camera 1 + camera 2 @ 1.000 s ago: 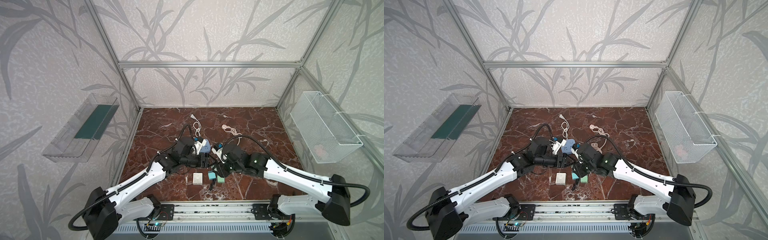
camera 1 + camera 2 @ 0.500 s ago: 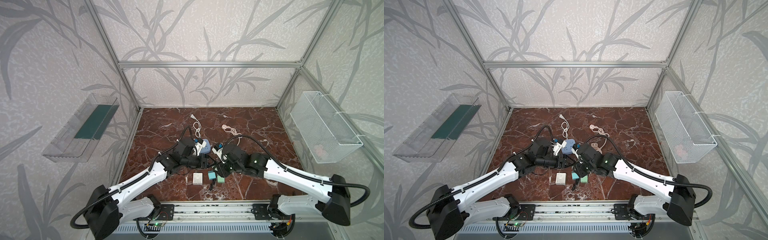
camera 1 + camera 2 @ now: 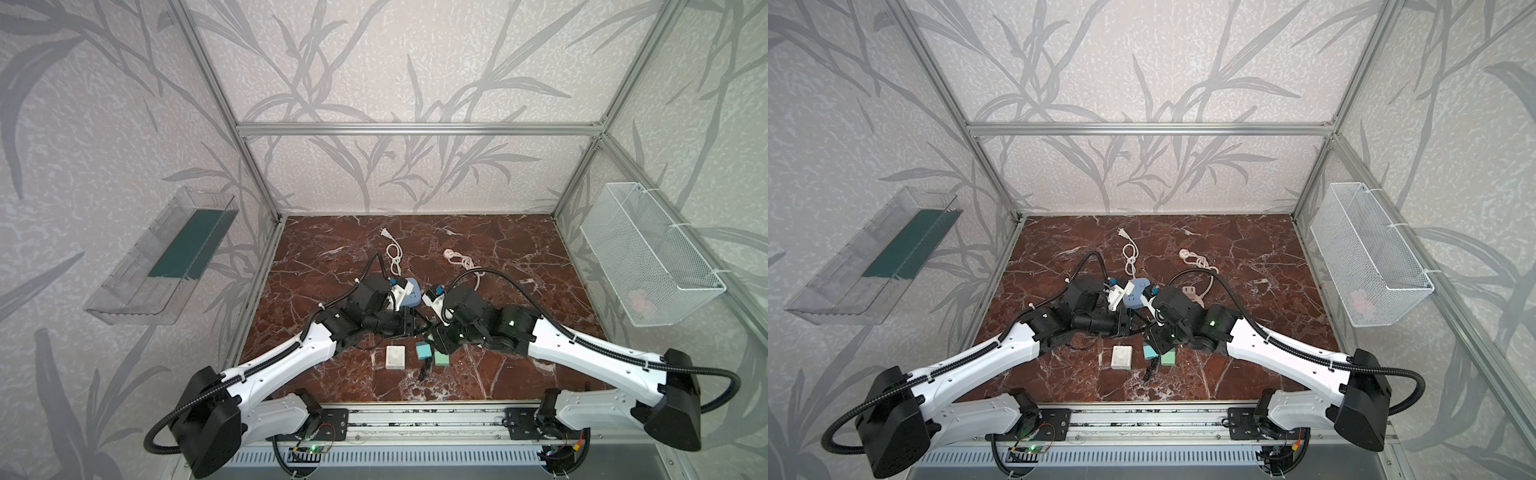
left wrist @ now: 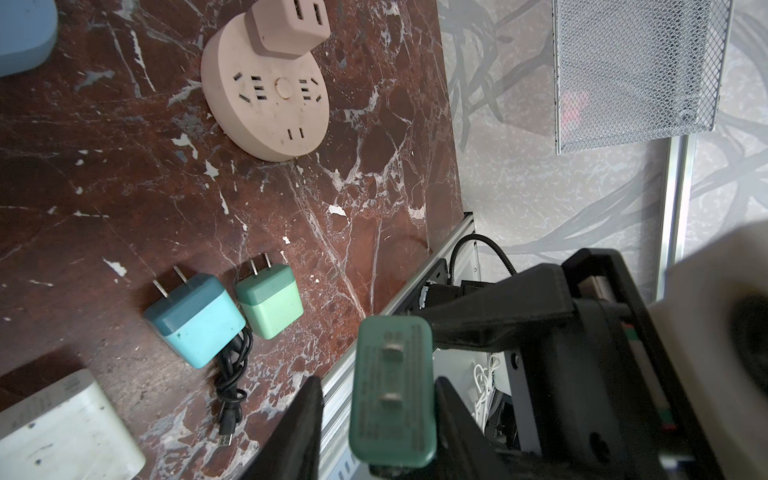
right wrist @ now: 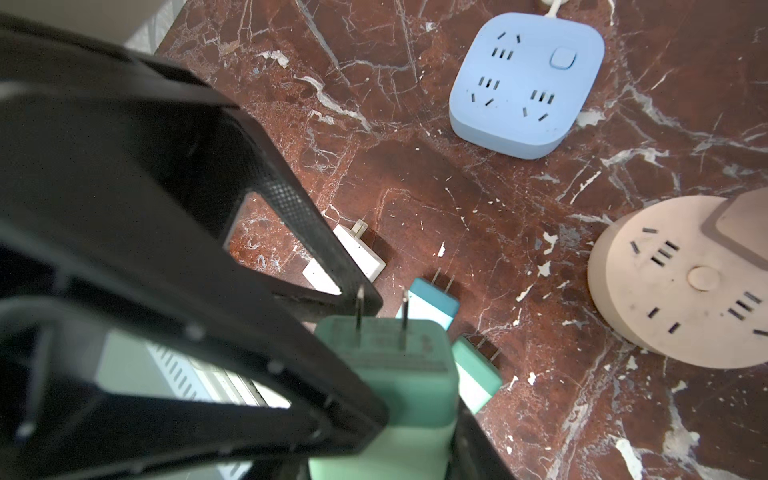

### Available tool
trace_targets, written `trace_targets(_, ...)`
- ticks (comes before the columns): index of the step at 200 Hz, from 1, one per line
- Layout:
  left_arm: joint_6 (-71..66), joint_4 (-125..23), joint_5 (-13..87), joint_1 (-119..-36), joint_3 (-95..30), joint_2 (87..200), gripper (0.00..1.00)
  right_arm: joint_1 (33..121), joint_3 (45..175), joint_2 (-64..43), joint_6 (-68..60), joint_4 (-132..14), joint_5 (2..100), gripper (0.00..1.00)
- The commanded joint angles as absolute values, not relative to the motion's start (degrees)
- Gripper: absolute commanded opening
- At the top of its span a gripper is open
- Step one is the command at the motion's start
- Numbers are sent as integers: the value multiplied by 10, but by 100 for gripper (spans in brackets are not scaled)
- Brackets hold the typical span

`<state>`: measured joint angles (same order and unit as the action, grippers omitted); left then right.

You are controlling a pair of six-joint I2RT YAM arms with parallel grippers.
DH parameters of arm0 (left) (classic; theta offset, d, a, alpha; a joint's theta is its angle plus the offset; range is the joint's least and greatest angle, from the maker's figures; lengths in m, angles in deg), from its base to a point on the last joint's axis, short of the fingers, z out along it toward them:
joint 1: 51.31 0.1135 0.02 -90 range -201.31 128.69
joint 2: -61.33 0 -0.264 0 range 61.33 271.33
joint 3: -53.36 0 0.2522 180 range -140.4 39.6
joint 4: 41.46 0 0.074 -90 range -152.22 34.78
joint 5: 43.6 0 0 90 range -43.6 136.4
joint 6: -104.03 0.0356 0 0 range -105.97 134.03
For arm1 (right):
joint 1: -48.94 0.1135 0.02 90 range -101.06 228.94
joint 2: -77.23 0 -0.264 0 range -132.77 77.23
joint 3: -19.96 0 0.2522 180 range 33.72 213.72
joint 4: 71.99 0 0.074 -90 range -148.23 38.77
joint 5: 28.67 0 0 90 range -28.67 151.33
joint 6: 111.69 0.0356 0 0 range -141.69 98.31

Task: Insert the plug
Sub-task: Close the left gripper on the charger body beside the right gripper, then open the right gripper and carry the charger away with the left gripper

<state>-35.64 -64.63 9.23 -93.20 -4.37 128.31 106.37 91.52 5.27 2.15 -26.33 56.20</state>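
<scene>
The plug [image 4: 390,386] is a dark green block with two flat prongs, held above the marble floor. My right gripper [image 5: 395,419] is shut on it; one black finger [image 4: 498,309] shows beside it in the left wrist view. My left gripper [image 4: 378,419] is open and straddles the same plug. One pad touches it and a small gap shows at the other. Both grippers [image 3: 419,328] meet at mid-table in both top views. The blue square socket block [image 5: 528,83] and the round pink socket block [image 4: 266,91] lie just beyond.
On the floor below lie a blue-teal plug [image 4: 195,320], a pale green plug [image 4: 270,307], a white adapter [image 4: 62,424] and a coiled black cable [image 4: 232,374]. A pink cube [image 4: 291,25] sits in the round block. A mesh basket [image 3: 648,257] hangs on the right wall.
My left gripper's jaws have narrowed around the green plug, and the left arm has dipped slightly. The right arm has held still.
</scene>
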Motion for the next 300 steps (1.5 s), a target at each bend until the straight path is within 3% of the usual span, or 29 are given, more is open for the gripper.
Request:
trace_targets(1,-362,-627,85,-934,-34,1283,40,1069,936,60,13,-277,569,0)
trace_targets(68,-368,-617,80,-935,-27,1282,29,1070,946,45,-5,-281,592,0)
trace_targets(94,-371,-617,85,-934,-23,1278,0,1070,948,39,-8,-290,600,0)
trace_targets(135,-373,-621,104,-935,-17,1264,0,1070,946,35,-11,-308,617,0)
trace_targets(146,-373,-621,108,-934,-15,1261,0,1069,948,32,-12,-308,619,9)
trace_targets(179,-383,-614,156,-934,-5,1248,0,1070,962,17,-9,-293,634,54)
trace_targets(204,-400,-578,210,-924,11,1228,0,1069,968,16,-7,-268,639,68)
trace_targets(252,-405,-567,274,-887,8,1189,0,1067,949,88,19,-251,648,75)
trace_targets(300,-497,-425,314,-846,41,1151,0,1014,917,137,142,-314,620,65)
